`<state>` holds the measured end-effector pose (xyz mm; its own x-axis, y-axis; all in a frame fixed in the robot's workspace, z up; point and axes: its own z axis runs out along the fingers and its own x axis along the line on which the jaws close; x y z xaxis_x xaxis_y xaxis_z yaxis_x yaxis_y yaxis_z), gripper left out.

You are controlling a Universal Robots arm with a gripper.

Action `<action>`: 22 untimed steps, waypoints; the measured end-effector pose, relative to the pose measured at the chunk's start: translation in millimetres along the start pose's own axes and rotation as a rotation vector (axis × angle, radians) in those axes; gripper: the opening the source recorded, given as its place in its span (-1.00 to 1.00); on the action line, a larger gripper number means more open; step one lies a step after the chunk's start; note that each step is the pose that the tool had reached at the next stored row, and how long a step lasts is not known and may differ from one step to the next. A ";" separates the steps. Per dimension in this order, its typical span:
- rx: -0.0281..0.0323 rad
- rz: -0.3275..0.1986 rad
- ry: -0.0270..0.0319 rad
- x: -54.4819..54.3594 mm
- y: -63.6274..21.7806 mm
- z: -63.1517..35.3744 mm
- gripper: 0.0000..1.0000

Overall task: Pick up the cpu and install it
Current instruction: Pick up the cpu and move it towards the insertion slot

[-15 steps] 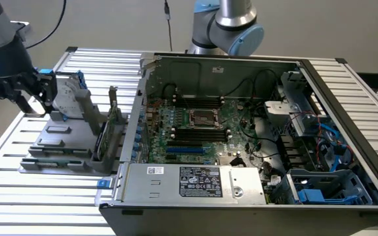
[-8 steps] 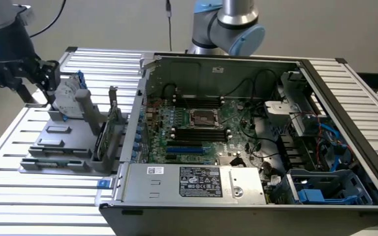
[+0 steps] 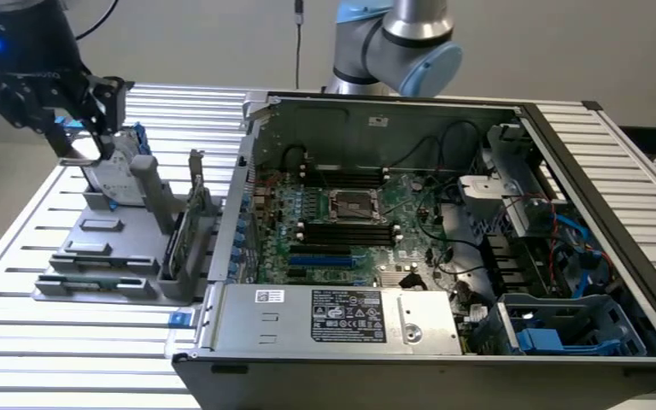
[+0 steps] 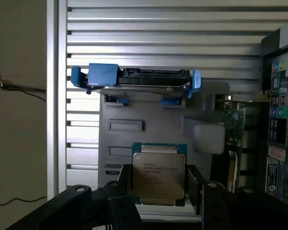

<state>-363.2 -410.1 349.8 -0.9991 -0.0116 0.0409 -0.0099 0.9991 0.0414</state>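
The cpu (image 4: pixel 159 173), a small square chip with a dull silver top and green edge, sits between my gripper's (image 4: pixel 159 188) two black fingers, which press on its two sides. My gripper (image 3: pixel 86 137) hangs at the exterior view's left, lifted above the grey parts holder (image 3: pixel 100 256). The square cpu socket (image 3: pixel 351 205) lies in the middle of the green motherboard inside the open computer case (image 3: pixel 442 111), well off to the exterior view's right of the gripper.
A hard drive in a blue caddy (image 4: pixel 134 79) stands on the holder just below the gripper. Upright green cards (image 3: pixel 197 226) stand at the holder's edge next to the case wall. The slatted metal table (image 3: pixel 32 342) surrounds everything.
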 end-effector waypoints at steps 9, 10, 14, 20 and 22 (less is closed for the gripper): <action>-0.0028 0.000 0.0019 -40.2 0.2 -14.3 0.09; -0.0028 0.000 0.0022 -44.6 0.1 -14.8 0.09; -0.0037 0.000 0.0026 -62.8 0.2 -17.4 0.09; -0.0065 0.000 0.0026 -89.9 0.8 -25.1 0.09; -0.0076 0.000 0.0025 -98.8 1.0 -27.8 0.09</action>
<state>-263.3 -409.1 373.5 -0.9990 -0.0120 0.0434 -0.0098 0.9988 0.0490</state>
